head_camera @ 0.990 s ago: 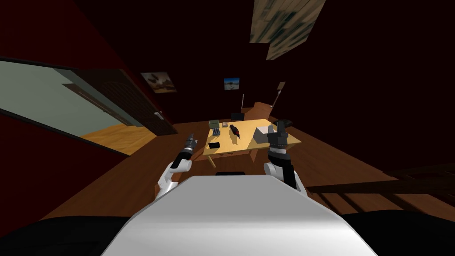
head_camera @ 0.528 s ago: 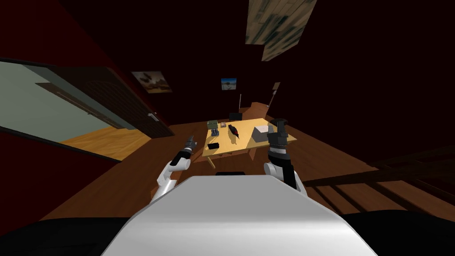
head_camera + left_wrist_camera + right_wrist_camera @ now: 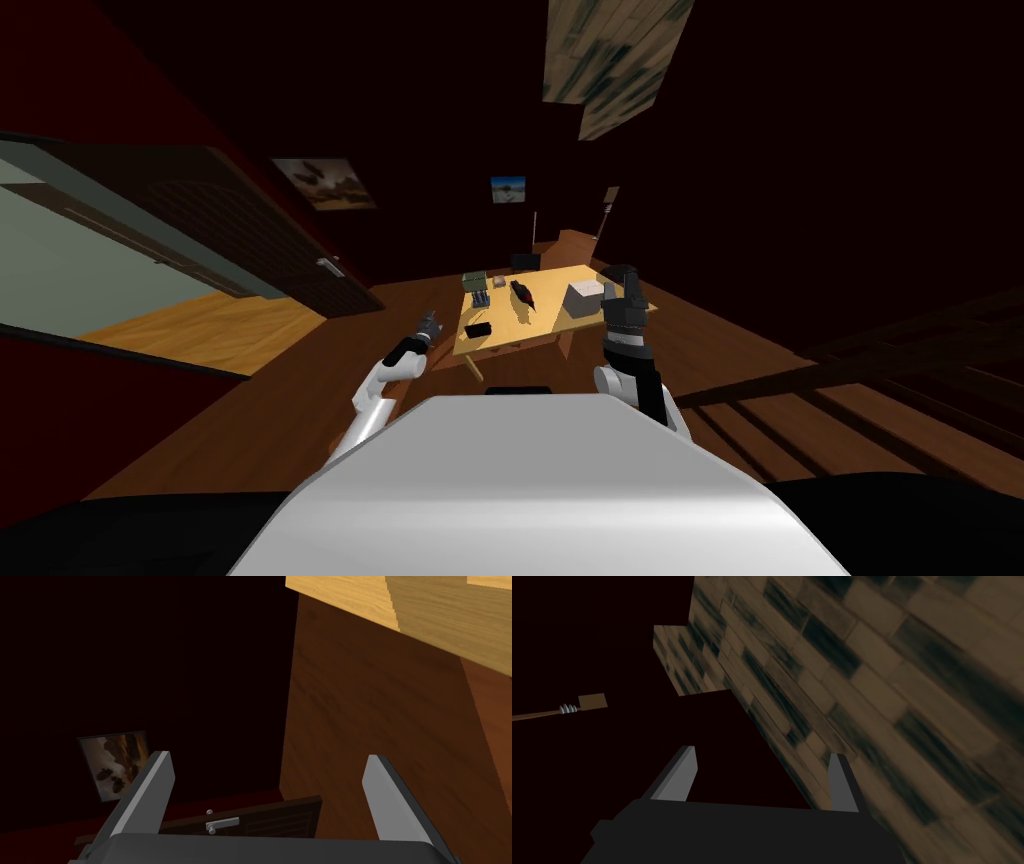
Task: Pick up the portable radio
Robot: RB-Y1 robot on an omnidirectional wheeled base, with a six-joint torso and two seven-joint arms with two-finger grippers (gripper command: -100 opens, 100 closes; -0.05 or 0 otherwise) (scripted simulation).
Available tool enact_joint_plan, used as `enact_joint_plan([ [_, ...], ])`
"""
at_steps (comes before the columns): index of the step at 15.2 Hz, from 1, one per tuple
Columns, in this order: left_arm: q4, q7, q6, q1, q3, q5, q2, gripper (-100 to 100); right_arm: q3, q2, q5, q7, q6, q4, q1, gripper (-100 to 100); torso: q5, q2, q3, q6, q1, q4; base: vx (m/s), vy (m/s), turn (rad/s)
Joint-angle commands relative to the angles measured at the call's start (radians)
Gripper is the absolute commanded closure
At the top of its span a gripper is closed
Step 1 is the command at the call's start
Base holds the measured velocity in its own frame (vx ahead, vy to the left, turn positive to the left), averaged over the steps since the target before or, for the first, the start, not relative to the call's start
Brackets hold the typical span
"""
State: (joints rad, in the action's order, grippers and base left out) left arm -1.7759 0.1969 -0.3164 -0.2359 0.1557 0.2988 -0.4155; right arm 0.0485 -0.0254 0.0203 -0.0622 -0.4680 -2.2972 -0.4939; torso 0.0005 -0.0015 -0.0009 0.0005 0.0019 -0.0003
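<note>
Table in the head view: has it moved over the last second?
No. The table drifts left, but the small wall picture behind it drifts left about equally, so this is my own turning, not the table's.

The table stands ahead, mid-room. On it, a small box lies near-left, a larger box right. The left gripper hangs left of its near corner.
</note>
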Motion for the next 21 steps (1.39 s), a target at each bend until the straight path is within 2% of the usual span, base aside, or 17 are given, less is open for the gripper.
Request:
enact_joint_plan([
  [1, 0.01, 0.004, -0.043, 0.004, 0.002, 0.012, -0.011, -100, 0.0, 0.0, 0.0, 0.0, 0.0, 0.0, 0.0, 0, 0.0, 0.0, 0.0, 0.0, 0.0, 0.0, 0.0, 0.022, -0.086],
  [2, 0.044, 0.012, -0.068, 0.024, 0.008, 0.04, -0.032, -100, 0.0, 0.0, 0.0, 0.0, 0.0, 0.0, 0.0, 0, 0.0, 0.0, 0.0, -0.001, 0.0, 0.0, 0.0, 0.024, -0.155],
  [5, 0.044, 0.012, -0.111, 0.024, 0.008, 0.04, -0.032, -100, 0.0, 0.0, 0.0, 0.0, 0.0, 0.0, 0.0, 0, 0.0, 0.0, 0.0, -0.001, 0.0, 0.0, 0.001, 0.023, -0.072],
  [6, 0.078, 0.02, -0.143, 0.045, 0.013, 0.068, -0.053, -100, 0.0, 0.0, 0.0, 0.0, 0.0, 0.0, 0.0, 0, 0.0, 0.0, 0.0, -0.001, 0.0, 0.0, 0.004, 0.011, -0.162],
  [9, 0.078, 0.02, -0.178, 0.045, 0.013, 0.068, -0.053, -100, 0.0, 0.0, 0.0, 0.0, 0.0, 0.0, 0.0, 0, 0.0, 0.0, 0.0, -0.001, -0.001, 0.0, 0.003, 0.016, -0.073],
  [10, 0.113, 0.028, -0.214, 0.066, 0.018, 0.096, -0.073, -100, 0.0, 0.0, 0.0, 0.0, 0.0, 0.0, 0.0, 0, 0.0, 0.0, 0.0, -0.001, -0.001, 0.0, 0.004, 0.006, -0.162],
  [12, 0.113, 0.028, -0.246, 0.066, 0.018, 0.096, -0.073, -100, 0.0, 0.0, 0.0, 0.0, 0.0, 0.0, 0.0, 0, 0.0, 0.0, 0.0, 0.0, -0.001, 0.0, 0.005, 0.013, -0.119],
  [13, 0.148, 0.035, -0.27, 0.088, 0.023, 0.123, -0.093, -100, 0.0, 0.0, 0.0, 0.0, 0.0, 0.0, 0.0, 0, 0.0, 0.0, 0.0, -0.001, -0.001, 0.0, 0.007, 0.011, -0.116],
  [15, 0.148, 0.035, -0.313, 0.088, 0.023, 0.123, -0.093, -100, 0.0, 0.0, 0.0, 0.0, 0.0, 0.0, 0.0, 0, 0.0, -0.001, 0.0, 0.0, -0.001, 0.0, 0.009, 0.012, -0.127],
  [16, 0.148, 0.035, -0.313, 0.088, 0.023, 0.123, -0.093, -100, 0.0, 0.0, 0.0, 0.0, 0.0, 0.0, 0.0, 0, 0.0, -0.001, 0.0, -0.001, -0.001, 0.0, 0.005, 0.008, -0.001],
  [17, 0.184, 0.043, -0.346, 0.11, 0.027, 0.149, -0.112, -100, 0.0, 0.0, 0.0, 0.0, 0.0, 0.0, 0.0, 0, 0.0, 0.0, 0.0, -0.001, -0.001, 0.0, 0.008, 0.001, -0.135],
  [20, 0.184, 0.043, -0.379, 0.11, 0.027, 0.149, -0.112, -100, 0.0, 0.0, 0.0, 0.0, 0.0, 0.0, 0.0, 0, 0.0, -0.001, 0.0, -0.001, -0.002, 0.0, 0.005, 0.003, -0.085],
  [21, 0.22, 0.049, -0.415, 0.132, 0.031, 0.174, -0.129, -100, 0.0, 0.0, 0.0, 0.0, 0.0, 0.0, 0.0, 0, 0.0, 0.0, 0.0, -0.001, -0.002, 0.0, 0.01, -0.004, -0.145],
])
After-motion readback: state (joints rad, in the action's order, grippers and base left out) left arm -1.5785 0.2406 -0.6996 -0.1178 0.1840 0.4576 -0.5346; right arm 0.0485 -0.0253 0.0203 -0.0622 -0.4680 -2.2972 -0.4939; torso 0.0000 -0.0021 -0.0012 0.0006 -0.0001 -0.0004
